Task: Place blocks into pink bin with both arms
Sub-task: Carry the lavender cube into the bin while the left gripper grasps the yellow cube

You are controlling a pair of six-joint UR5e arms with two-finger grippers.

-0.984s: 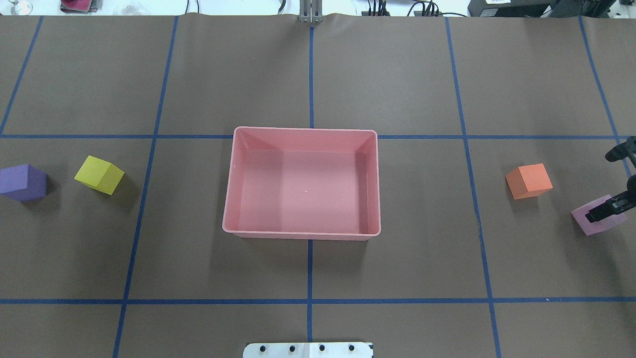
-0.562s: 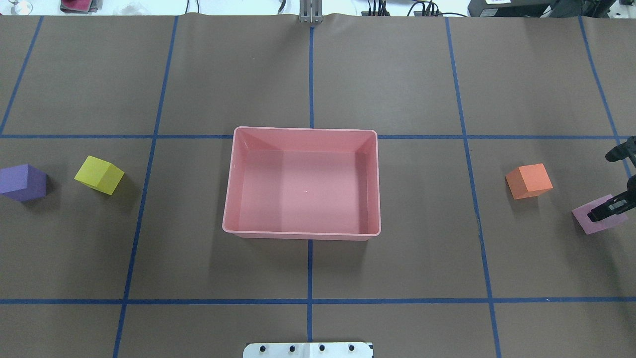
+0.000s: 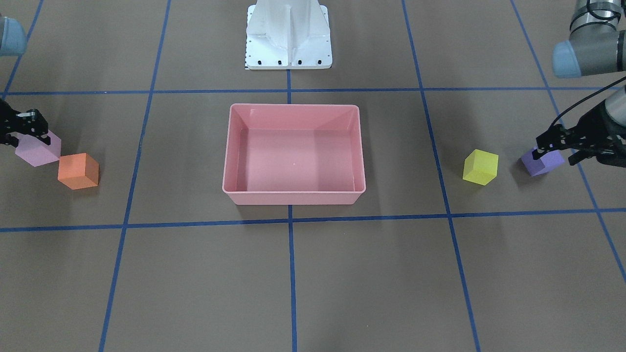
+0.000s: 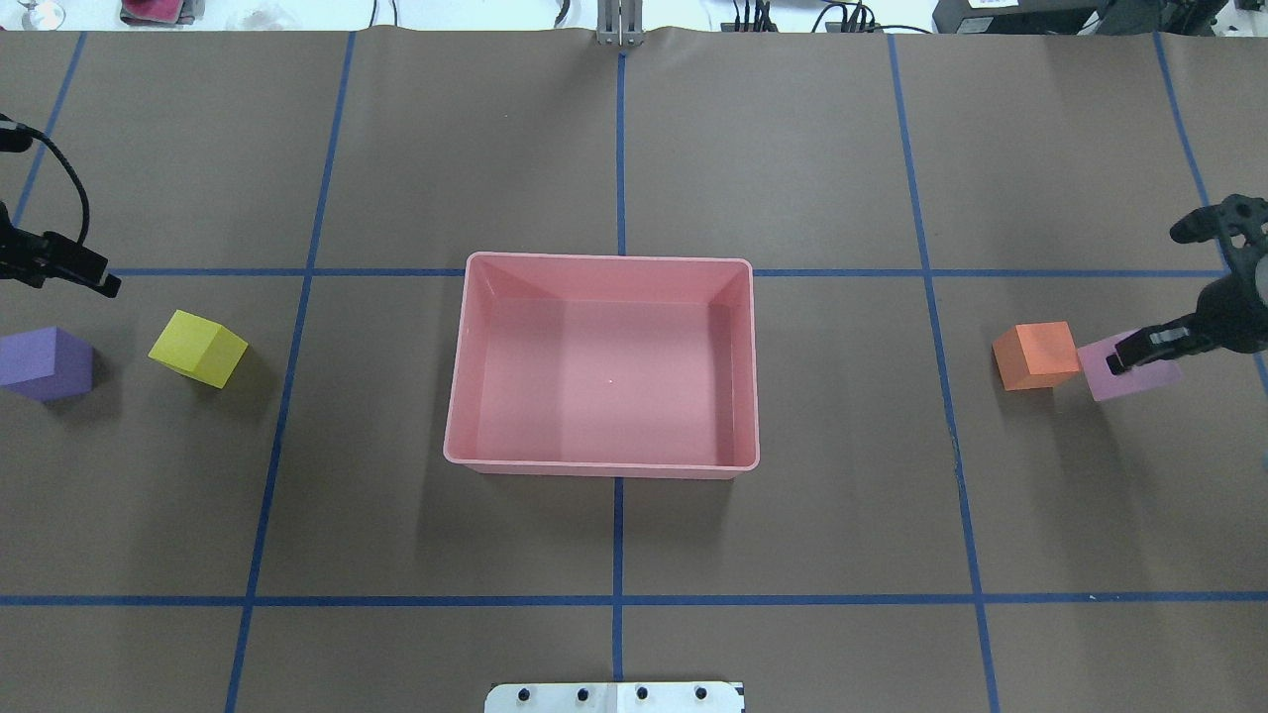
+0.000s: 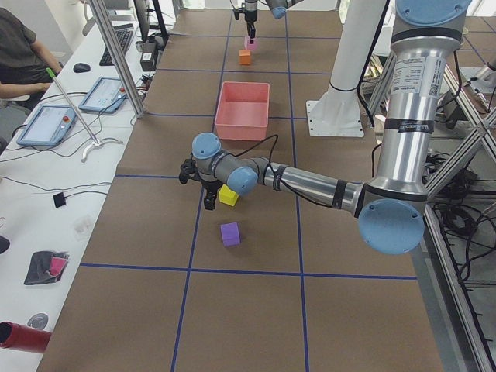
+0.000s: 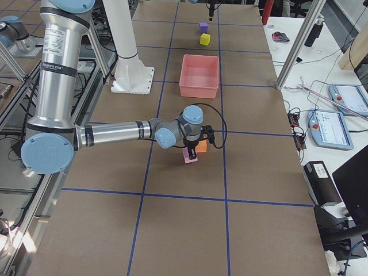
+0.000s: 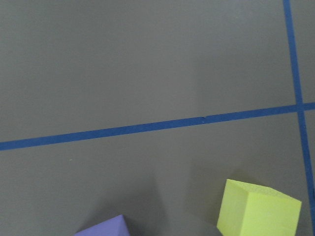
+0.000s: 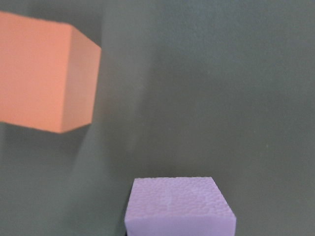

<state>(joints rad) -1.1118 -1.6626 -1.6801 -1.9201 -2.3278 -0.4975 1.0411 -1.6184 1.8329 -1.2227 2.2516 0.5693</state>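
One pickup is in hand, I judge. The left gripper [image 3: 554,151] hovers apart from the purple block [image 4: 45,361], fingers [image 3: 545,138] spread wide; it must drop and close. The yellow block [image 4: 196,347] sits beside. Centred on the desk [image 4: 792,545], the single pink bin [image 4: 606,257] holds nothing yet. The orange block [image 4: 1035,355] rests just beside the lilac block [image 4: 1139,384], which the right gripper [image 4: 1124,364] clamps; it needs carrying over the wall. Four blocks, two grippers.
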